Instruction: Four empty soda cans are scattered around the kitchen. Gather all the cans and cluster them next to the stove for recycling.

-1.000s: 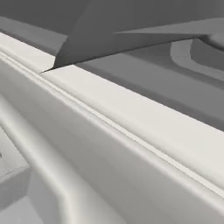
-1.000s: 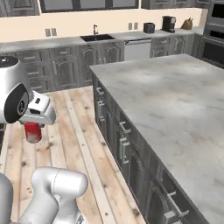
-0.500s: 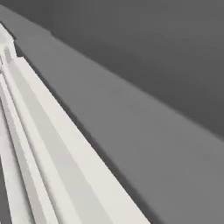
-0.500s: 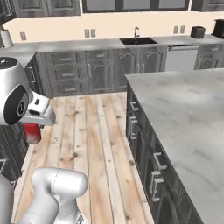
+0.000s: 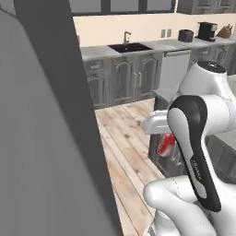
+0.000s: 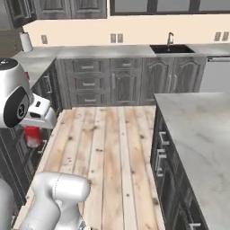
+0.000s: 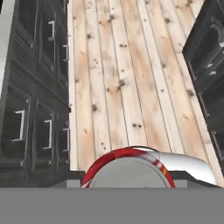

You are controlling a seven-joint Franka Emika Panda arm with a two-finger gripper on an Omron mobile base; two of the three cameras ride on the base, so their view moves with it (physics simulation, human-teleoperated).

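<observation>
A red soda can (image 6: 32, 136) with a silver top hangs under the white hand, with my gripper (image 6: 33, 131) shut on it, above the plank floor beside the left cabinets. From the other side the same can (image 5: 166, 144) shows just past the dark forearm, with the gripper (image 5: 164, 137) on it. In the hand view the can's silver top and red rim (image 7: 129, 168) sit at the bottom, over floor boards between two runs of dark cabinets. The stove is out of view.
A grey marble island (image 6: 197, 130) stands to the right. Along the back wall run a counter with a black sink (image 6: 173, 48), a dishwasher (image 6: 215, 74) and a paper towel roll (image 6: 27, 42). A large grey surface (image 5: 46, 138) blocks the left base view's left half.
Both base views have swung across the room, so the base has turned; the back counter and sink have shifted right. The can stays held in the gripper.
</observation>
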